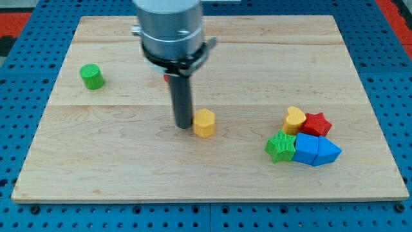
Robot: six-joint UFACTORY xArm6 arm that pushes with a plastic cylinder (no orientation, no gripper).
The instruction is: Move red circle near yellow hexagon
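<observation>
**Tip beside yellow hexagon; red circle mostly hidden**

Your tool is the dark rod, which carries no jaws and holds nothing; my tip (184, 125) rests on the board just to the view's left of the yellow hexagon block (204, 122), close enough that you cannot tell whether they touch. The grey cylindrical arm housing (170, 29) stands above it at the view's top centre.

The pale wooden board (129, 174) fills most of the view and sits on a blue perforated table (26, 212).

The red circle block (166, 78) shows only as a small red sliver at the rod's left edge, behind the arm; its shape cannot be confirmed. It lies near the hexagon, toward the view's top left of it.

At the view's right you have a tight cluster: two blue blocks (315, 150), a green star block (280, 147), a red star block (317, 124) and a yellow heart block (295, 120), touching one another.

A green cylinder block (91, 77) stands alone at the view's left.
</observation>
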